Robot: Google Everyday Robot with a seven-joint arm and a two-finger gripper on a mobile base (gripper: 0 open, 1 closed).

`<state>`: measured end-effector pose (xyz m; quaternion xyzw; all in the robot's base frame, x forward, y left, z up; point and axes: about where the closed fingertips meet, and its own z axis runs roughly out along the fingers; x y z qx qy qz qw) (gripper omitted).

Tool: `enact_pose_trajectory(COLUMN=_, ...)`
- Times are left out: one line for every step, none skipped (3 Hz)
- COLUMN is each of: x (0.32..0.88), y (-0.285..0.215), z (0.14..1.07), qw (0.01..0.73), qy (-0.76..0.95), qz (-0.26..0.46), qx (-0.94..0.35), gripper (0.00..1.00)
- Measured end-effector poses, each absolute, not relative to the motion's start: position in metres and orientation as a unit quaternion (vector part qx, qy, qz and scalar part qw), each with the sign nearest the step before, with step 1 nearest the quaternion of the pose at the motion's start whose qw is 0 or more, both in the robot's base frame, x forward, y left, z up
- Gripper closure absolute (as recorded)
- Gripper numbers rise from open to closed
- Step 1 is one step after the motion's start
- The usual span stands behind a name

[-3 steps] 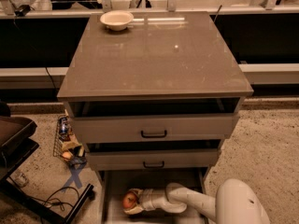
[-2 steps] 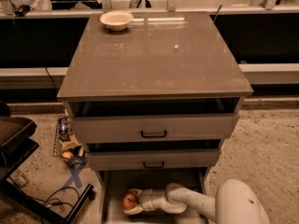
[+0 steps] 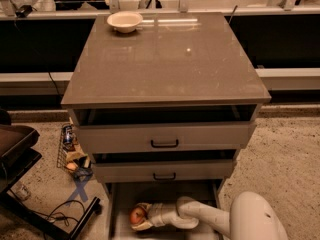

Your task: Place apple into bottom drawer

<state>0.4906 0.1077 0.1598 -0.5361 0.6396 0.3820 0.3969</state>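
Note:
The grey cabinet's bottom drawer is pulled out at the bottom of the camera view, its pale floor showing. My white arm reaches in from the lower right. My gripper is low inside the drawer, its fingers opening around the small red-orange apple, which sits at or just above the drawer floor. The two upper drawers with black handles are slightly open.
A white bowl stands on the cabinet top at the back left. A wire basket with clutter lies on the floor left of the cabinet. A dark chair base and cables are at the lower left.

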Motion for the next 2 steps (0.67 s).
enact_pose_trajectory(x=0.4893, y=0.1096, z=0.1597, qw=0.396, qy=0.639, qz=0.383, qx=-0.536, gripper=0.04)
enact_pose_trajectory(x=0.4885, y=0.1109, z=0.1596, qw=0.396, qy=0.638, qz=0.384, qx=-0.536, gripper=0.0)
